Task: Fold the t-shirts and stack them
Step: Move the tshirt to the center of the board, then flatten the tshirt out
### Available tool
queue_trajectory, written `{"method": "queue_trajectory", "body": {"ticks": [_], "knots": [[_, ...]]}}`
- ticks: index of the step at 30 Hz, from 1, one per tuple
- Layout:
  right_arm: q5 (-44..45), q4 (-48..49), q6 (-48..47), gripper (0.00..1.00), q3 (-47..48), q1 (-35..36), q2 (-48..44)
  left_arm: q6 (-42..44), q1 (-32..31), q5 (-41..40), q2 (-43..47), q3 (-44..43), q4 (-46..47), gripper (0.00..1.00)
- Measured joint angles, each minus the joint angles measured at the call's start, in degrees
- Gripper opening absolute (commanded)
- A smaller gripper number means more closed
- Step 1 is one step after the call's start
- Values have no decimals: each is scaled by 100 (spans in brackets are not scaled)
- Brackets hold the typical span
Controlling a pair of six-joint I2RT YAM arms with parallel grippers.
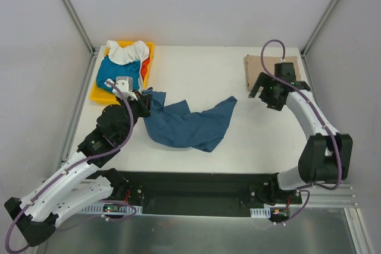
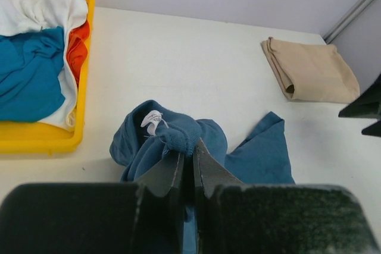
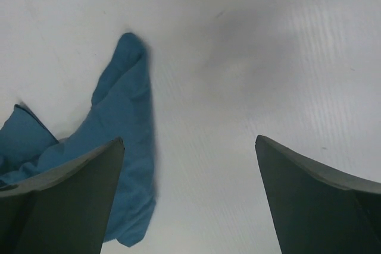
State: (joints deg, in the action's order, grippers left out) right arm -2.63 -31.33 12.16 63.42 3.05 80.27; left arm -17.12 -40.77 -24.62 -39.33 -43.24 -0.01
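A navy blue t-shirt point(image 1: 190, 124) lies crumpled in the middle of the table. My left gripper point(image 1: 144, 97) is shut on its collar at the left end; the collar with its white tag point(image 2: 172, 135) bunches at my fingertips. A folded beige-tan t-shirt point(image 1: 262, 69) lies at the back right, also in the left wrist view point(image 2: 309, 72). My right gripper point(image 1: 257, 90) is open and empty, hovering just in front of the beige shirt; its view shows a corner of the blue shirt point(image 3: 122, 141). Teal, white and orange-red shirts point(image 1: 122, 66) lie piled in the yellow tray.
The yellow plastic tray point(image 1: 100, 94) stands at the back left, also in the left wrist view point(image 2: 36, 138). Metal frame posts and grey walls bound the table on the left, right and back.
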Motion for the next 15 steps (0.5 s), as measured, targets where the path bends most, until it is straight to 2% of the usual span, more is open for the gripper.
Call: {"method": "queue_trajectory", "body": {"ticks": [3,7,15], "knots": [[52,-59,118,84,772,374,931,-31,-2,-52,-26,61,-63,0],[-13,-35,245,78,1631,619,2061,-55,0,-142,9,103,-122,0],[-94,-90,492,60,2181,986,3340,-181,0,-424,52,105,-323,0]]}}
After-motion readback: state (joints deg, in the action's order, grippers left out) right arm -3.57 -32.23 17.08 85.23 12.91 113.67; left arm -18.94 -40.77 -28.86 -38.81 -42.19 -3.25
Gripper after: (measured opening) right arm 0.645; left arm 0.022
